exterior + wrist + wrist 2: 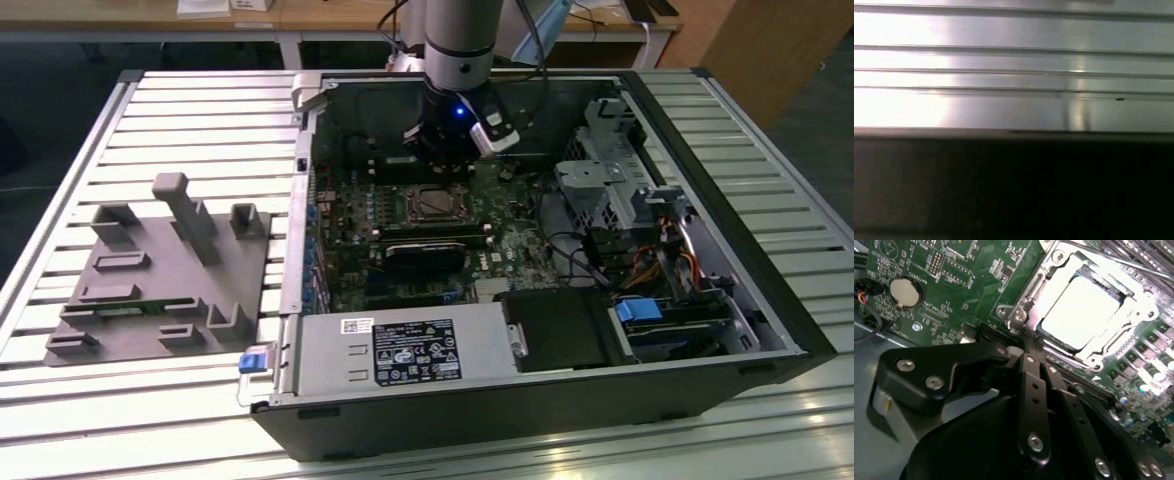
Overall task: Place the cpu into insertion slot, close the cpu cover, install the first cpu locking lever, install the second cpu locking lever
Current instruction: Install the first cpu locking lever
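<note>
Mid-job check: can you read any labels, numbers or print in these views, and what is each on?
No text can be read.
Black label on the power supply: print too small.
White sticker on the same box: too small.
White lettering on the green circuit board: blurred.
cpu face: washed out by glare, no marks seen.

pale cpu lies in the insertion slot, silvery cpu cover closed.
</note>
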### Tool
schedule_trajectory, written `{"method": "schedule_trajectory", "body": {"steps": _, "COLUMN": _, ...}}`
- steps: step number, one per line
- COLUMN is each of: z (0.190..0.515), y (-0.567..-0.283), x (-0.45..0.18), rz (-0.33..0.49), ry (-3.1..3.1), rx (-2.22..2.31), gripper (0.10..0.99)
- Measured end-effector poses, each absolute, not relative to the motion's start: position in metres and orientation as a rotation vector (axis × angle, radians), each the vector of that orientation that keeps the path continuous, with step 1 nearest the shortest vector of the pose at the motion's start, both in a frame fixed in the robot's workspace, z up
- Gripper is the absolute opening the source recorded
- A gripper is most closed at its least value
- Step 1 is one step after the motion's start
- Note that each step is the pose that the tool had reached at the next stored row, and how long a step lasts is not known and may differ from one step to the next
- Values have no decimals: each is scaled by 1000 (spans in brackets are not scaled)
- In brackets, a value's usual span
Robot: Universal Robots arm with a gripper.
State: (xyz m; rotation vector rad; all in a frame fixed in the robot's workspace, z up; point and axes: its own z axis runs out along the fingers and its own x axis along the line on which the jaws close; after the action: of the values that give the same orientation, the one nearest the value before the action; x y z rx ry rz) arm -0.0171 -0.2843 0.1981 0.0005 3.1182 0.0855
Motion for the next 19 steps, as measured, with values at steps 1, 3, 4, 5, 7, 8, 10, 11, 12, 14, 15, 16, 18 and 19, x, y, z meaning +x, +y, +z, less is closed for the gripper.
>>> {"method": "schedule_trajectory", "body": {"steps": 1, "z": 198, "y": -284, "x": -17, "rz": 85, "ry": 3119, "rx": 1, "gripper": 106}}
{"method": "schedule_trajectory", "body": {"steps": 3, "z": 198, "y": -285, "x": -17, "rz": 83, "ry": 3119, "rx": 1, "gripper": 106}}
{"method": "schedule_trajectory", "body": {"steps": 4, "z": 198, "y": -285, "x": -17, "rz": 83, "ry": 3119, "rx": 1, "gripper": 106}}
{"method": "schedule_trajectory", "body": {"steps": 5, "z": 198, "y": -284, "x": -16, "rz": 84, "ry": 3119, "rx": 1, "gripper": 106}}
{"method": "schedule_trajectory", "body": {"steps": 7, "z": 197, "y": -285, "x": -16, "rz": 83, "ry": 3119, "rx": 1, "gripper": 106}}
{"method": "schedule_trajectory", "body": {"steps": 8, "z": 198, "y": -285, "x": -16, "rz": 83, "ry": 3119, "rx": 1, "gripper": 106}}
{"method": "schedule_trajectory", "body": {"steps": 10, "z": 198, "y": -284, "x": -16, "rz": 84, "ry": 3119, "rx": 1, "gripper": 106}}
{"method": "schedule_trajectory", "body": {"steps": 11, "z": 199, "y": -284, "x": -16, "rz": 84, "ry": 3119, "rx": 1, "gripper": 106}}
{"method": "schedule_trajectory", "body": {"steps": 12, "z": 201, "y": -284, "x": -16, "rz": 84, "ry": 3119, "rx": 1, "gripper": 106}}
{"method": "schedule_trajectory", "body": {"steps": 14, "z": 205, "y": -284, "x": -16, "rz": 84, "ry": 3119, "rx": 1, "gripper": 106}}
{"method": "schedule_trajectory", "body": {"steps": 15, "z": 207, "y": -284, "x": -16, "rz": 84, "ry": 3119, "rx": 1, "gripper": 106}}
{"method": "schedule_trajectory", "body": {"steps": 16, "z": 209, "y": -285, "x": -16, "rz": 83, "ry": 3119, "rx": 1, "gripper": 106}}
{"method": "schedule_trajectory", "body": {"steps": 18, "z": 210, "y": -285, "x": -16, "rz": 84, "ry": 3119, "rx": 0, "gripper": 106}}
{"method": "schedule_trajectory", "body": {"steps": 19, "z": 210, "y": -286, "x": -16, "rz": 85, "ry": 3119, "rx": 0, "gripper": 106}}
